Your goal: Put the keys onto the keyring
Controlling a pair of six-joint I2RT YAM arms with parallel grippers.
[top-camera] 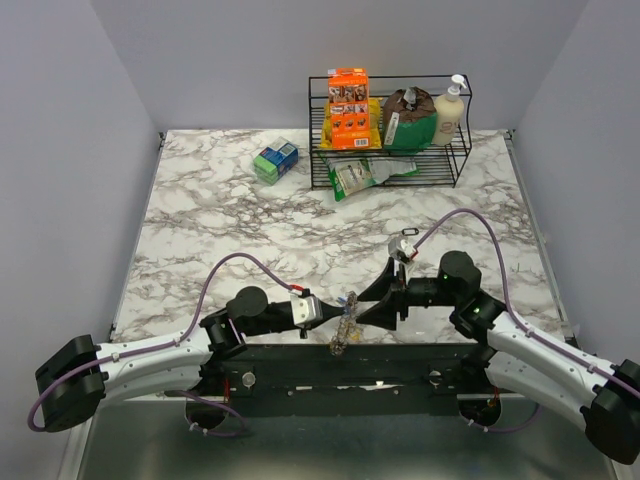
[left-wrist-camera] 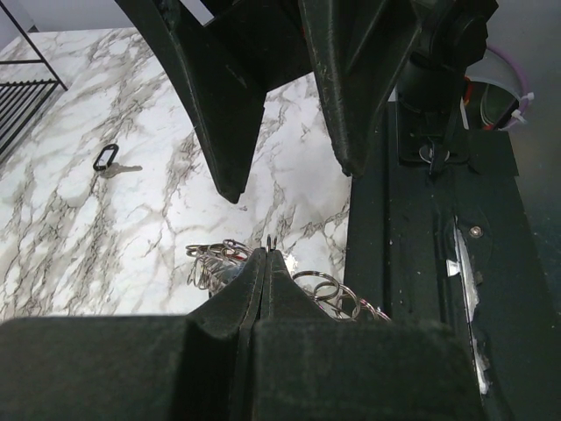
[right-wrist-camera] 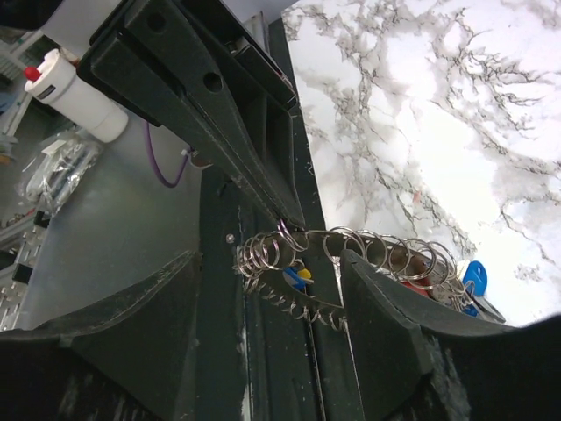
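One keyring, at the near edge of the table, centre, between the two grippers. Left gripper is fully closed, pinching the ring wire. Right gripper is open, fingers straddling the ring, gripping nothing. Right wrist view shows three coloured keys among the loops: blue, yellow, red. Top view gives only a blurred bunch. Only the left wrist view clearly shows one loose key on a black clip, lying apart on the table.
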